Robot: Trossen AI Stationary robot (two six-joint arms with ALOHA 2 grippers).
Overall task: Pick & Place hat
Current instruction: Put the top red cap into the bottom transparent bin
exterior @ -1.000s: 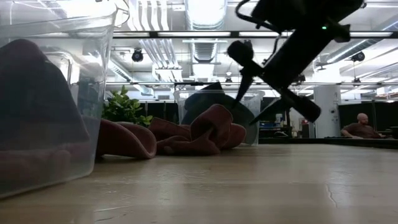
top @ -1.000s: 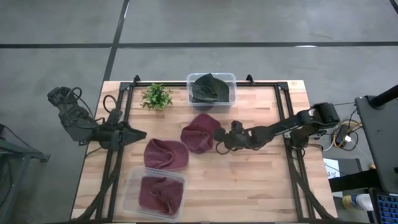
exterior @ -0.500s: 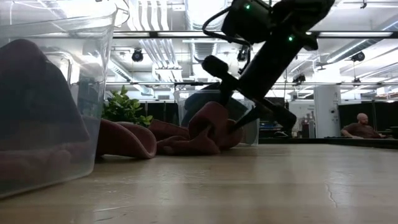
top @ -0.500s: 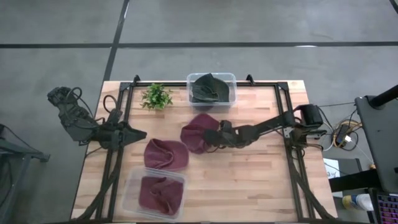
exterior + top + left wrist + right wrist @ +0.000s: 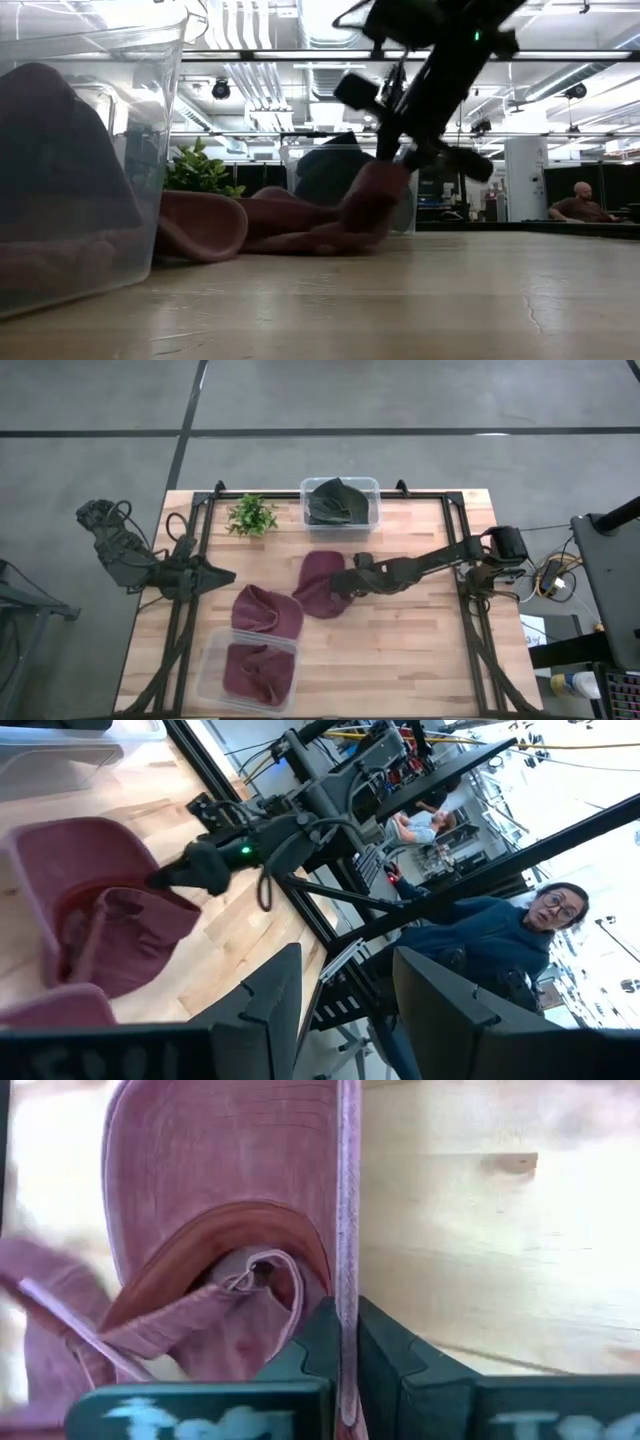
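Left arm first: you've got it parked at the left edge of the high view, left gripper (image 5: 222, 576) over the table's (image 5: 420, 650) left rail, idle. From its wrist cam the fingers look spread w/ a clear gap, nothing between them.

Moving right, lower left of the high view: clear bin (image 5: 212, 677) holding one maroon hat. Just above it a second maroon hat (image 5: 266, 609) lies loose on the wood. Upper middle: small green plant (image 5: 251, 514), then a clear tub (image 5: 369, 488) w/ a dark green hat inside.

Centre of frame is your work. Right gripper (image 5: 349, 582) is pinched on the edge of the third maroon hat (image 5: 320, 582); right wrist cam shows the fingers (image 5: 400, 1370) pressed together on the thin fabric rim. In the low view that hat (image 5: 365, 205) is partly hoisted at the grip, the rest draped on the table & touching its neighbour.

To do this step well, my read: lift straight up til the whole hat hangs free before you go sideways, else the trailing cloth prob drags the loose hat along. Grip is only on a thin rim, so go slow; a jerk could slip it. The maroon bin looks like the likely drop spot, but I can't confirm.

Writing: pale blurred marks on the right gripper's body in its wrist view, not readable. No brands or labels I can make out elsewhere.
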